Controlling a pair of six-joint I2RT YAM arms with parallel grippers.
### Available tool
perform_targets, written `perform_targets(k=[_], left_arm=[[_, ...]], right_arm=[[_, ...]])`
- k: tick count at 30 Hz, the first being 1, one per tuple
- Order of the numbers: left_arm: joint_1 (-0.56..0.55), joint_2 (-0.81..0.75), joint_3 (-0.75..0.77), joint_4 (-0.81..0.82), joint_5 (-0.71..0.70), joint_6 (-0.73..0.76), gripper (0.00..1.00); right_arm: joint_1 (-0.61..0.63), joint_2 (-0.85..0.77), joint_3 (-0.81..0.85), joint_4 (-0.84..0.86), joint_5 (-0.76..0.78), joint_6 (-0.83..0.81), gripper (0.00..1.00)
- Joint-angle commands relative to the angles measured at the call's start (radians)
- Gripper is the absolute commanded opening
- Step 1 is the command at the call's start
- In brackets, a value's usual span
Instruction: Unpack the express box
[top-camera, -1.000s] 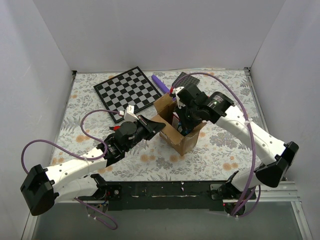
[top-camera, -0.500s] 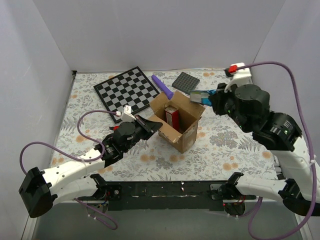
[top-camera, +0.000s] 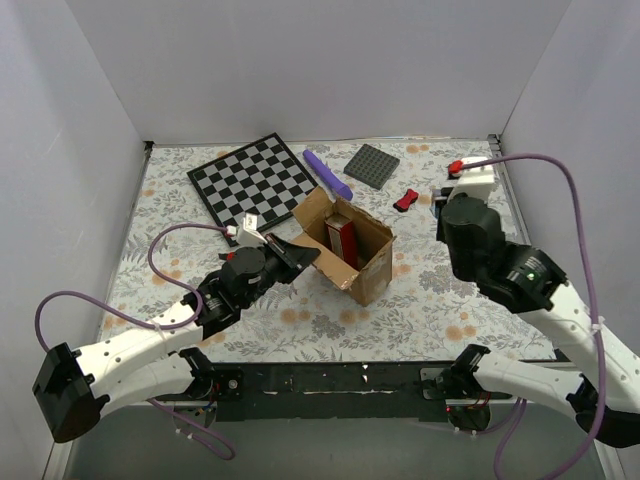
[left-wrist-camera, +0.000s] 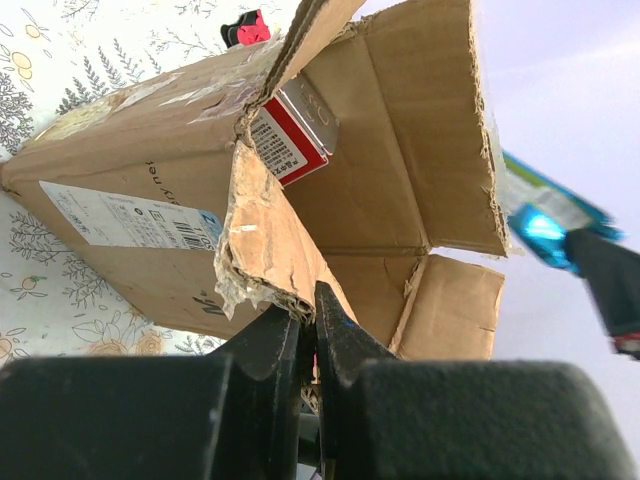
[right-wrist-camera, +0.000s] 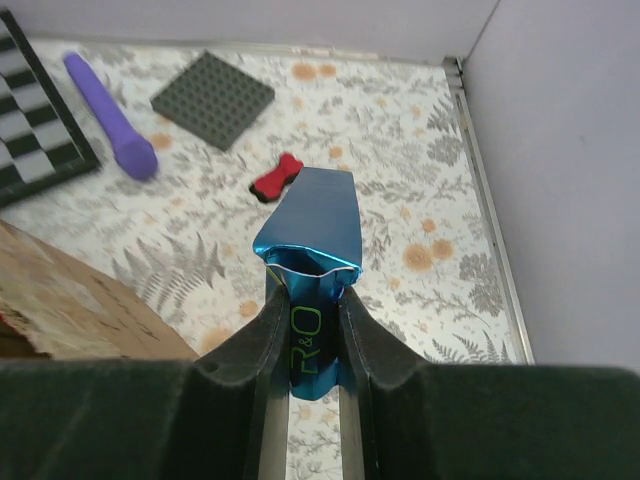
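The express box (top-camera: 352, 262) is a brown cardboard carton standing open mid-table, also seen in the left wrist view (left-wrist-camera: 150, 170). A red-and-white carton (top-camera: 340, 236) stands inside it (left-wrist-camera: 290, 135). My left gripper (left-wrist-camera: 308, 300) is shut on the torn edge of the box's near-left flap (top-camera: 300, 255). My right gripper (right-wrist-camera: 305, 300) is shut on a shiny blue pack (right-wrist-camera: 310, 235), held in the air to the right of the box above the floral cloth. In the top view the right arm hides its jaws and the pack.
A chessboard (top-camera: 254, 179) lies at the back left. Behind the box lie a purple cylinder (top-camera: 327, 173) and a dark grey studded plate (top-camera: 371, 165). A small red bow-shaped piece (top-camera: 406, 199) lies right of the plate. White walls close in the table.
The right gripper has come up out of the box with the blue pack and swung to the right. The left gripper has kept its hold on the flap.
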Motion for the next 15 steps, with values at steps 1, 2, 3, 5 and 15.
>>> perform_targets(k=[1,2,3,5,15], left_arm=[[0.014,0.02,-0.066,-0.201,-0.082,0.047,0.04],[0.014,0.019,-0.068,-0.2,-0.082,0.047,0.04],[0.014,0.02,-0.068,-0.2,-0.084,0.047,0.04],[0.014,0.022,-0.07,-0.201,-0.082,0.047,0.04],[0.014,0.022,-0.057,-0.206,-0.076,0.058,0.06]], right_arm=[[-0.003,-0.011,-0.133,0.048,0.053,0.028,0.18],[-0.009,-0.021,-0.191,0.06,0.047,0.037,0.18],[-0.014,-0.027,-0.218,0.069,0.042,0.046,0.18],[-0.034,-0.038,-0.294,0.105,0.024,0.06,0.18],[-0.212,0.023,-0.408,0.146,-0.18,0.06,0.36]])
